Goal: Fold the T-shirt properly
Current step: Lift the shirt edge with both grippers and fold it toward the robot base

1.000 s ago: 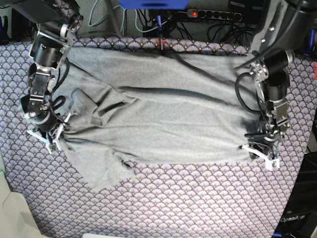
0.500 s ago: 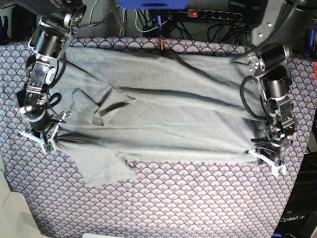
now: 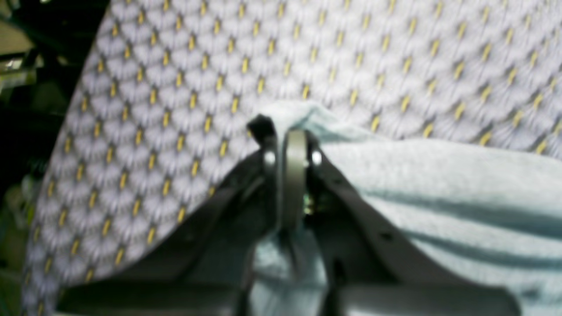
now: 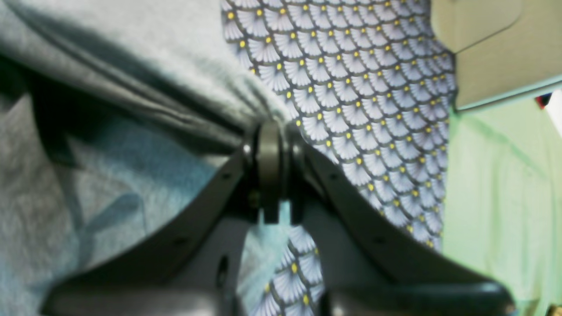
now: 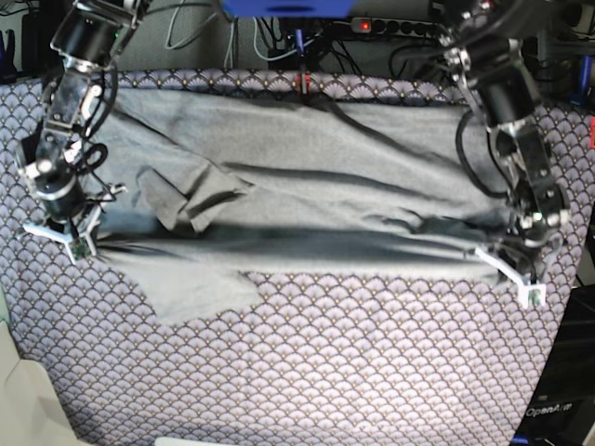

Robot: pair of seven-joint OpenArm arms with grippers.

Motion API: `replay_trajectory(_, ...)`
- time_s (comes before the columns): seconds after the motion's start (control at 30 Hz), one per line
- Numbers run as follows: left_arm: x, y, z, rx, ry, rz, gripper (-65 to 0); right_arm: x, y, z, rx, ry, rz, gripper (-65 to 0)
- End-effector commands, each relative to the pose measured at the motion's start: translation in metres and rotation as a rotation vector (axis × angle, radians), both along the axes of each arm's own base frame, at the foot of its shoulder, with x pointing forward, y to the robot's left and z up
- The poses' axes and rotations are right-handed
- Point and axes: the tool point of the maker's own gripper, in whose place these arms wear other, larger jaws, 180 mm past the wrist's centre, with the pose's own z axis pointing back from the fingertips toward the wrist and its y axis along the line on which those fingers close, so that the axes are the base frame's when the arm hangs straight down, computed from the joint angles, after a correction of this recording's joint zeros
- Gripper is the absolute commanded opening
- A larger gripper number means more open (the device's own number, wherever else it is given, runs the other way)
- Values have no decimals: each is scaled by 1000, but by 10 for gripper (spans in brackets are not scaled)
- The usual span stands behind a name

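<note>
Stretching between both claws (image 5: 85, 243) (image 5: 502, 263), T-shirt (image 5: 307, 186)

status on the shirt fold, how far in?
Early. Done: each gripper is shut on an edge of the T-shirt, left gripper at one side, right gripper at the other. In hand: that near edge is stretched taut between them, well above the tablecloth. Left: no neat fold is laid yet, one sleeve sticks out and the middle is rumpled.
</note>
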Motion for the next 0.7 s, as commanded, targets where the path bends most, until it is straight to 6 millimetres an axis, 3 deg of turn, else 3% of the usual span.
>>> replay_trajectory(0.0,11,3,27,25,-85,-2,-650,4,-2,19,-8,-64,4,-650)
replay_trajectory(0.17,-16,-9,24,64,-24,-91,-650,-25,3,19,-21,-53,20,-650)
replay_trajectory(0.4,-46,-11,26,123,7,-125,-650,-55,20,25,-16,-57,37,-650)
replay_trajectory(0.53,-60,1,32,148,0,-94,-650,-69,20,37,1,-84,32,-650)
replay_trajectory(0.67,-64,13,39,157,-13,-59,-650,-81,19,30,-2,-53,29,-650)
